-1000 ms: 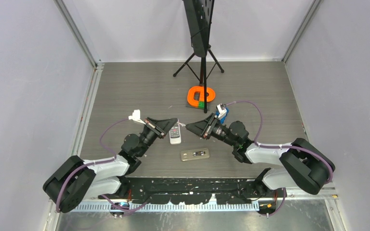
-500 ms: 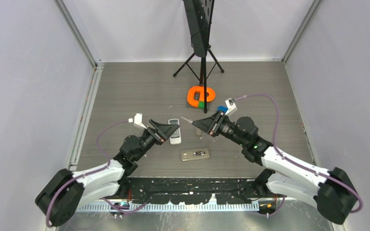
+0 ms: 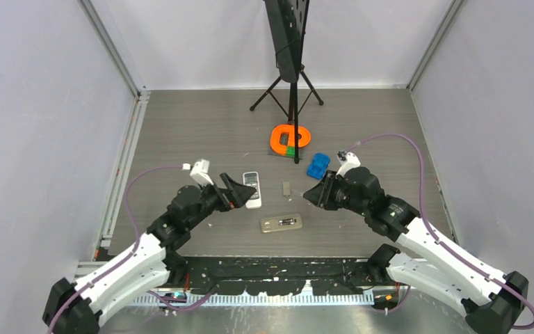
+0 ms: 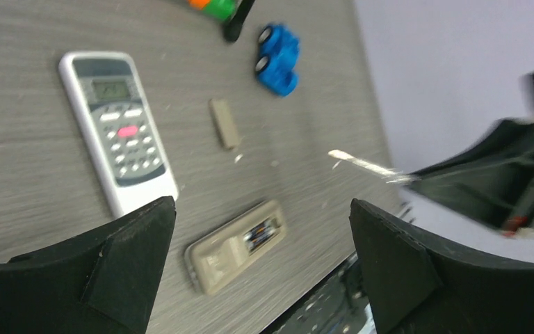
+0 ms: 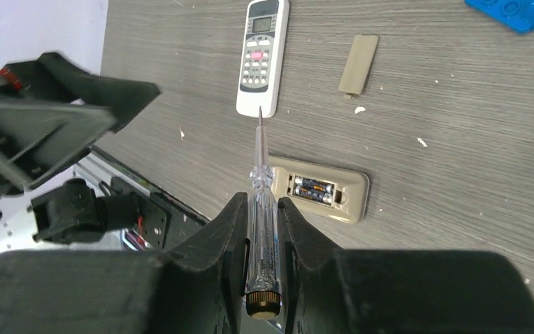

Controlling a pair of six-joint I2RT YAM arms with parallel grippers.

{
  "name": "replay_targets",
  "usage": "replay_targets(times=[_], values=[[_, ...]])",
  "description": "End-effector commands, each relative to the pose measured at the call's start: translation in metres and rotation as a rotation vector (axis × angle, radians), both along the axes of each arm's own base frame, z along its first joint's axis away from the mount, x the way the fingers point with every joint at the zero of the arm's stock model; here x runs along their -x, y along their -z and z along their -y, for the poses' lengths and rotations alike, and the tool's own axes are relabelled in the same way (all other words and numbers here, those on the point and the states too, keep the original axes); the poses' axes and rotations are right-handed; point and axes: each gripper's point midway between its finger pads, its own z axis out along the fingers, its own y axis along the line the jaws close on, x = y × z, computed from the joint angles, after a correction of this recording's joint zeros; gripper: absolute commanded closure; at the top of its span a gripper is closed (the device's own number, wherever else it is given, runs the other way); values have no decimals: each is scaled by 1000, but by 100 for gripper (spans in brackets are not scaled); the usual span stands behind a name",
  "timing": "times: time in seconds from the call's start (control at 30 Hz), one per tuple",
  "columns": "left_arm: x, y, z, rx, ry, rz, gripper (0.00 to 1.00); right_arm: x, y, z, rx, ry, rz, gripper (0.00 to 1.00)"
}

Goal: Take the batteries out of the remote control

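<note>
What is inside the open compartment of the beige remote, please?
Two dark batteries lie side by side in the remote; its cover lies apart on the table. Whatever sits beneath the batteries is hidden.

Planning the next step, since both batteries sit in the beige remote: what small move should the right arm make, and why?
Probably lower the right tool and aim the screwdriver tip at the batteries in the beige remote: the cover lies off to the side, both cells are exposed, and the tip is not touching them.
</note>
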Motion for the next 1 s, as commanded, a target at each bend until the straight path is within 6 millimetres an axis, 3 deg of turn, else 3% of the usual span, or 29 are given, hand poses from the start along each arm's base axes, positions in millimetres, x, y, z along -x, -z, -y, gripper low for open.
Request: replay_targets(times=[0.0,0.23,0.53,0.8,0.97], values=[[9,37,14,-185,142,-127,0,19,-17,10,123,-147,44,100],[14,59,34,-379,268,-169,0,42,-1,12,236,-274,-110,100],[41,85,61,-575,388,-165,0,43,12,2,251,-294,-213,100],[45,99,57,-667,368,-187,0,38,29,6,331,-297,-252,100],[46,103,56,-677,373,-204,6,31,29,-14,249,-317,-234,100]])
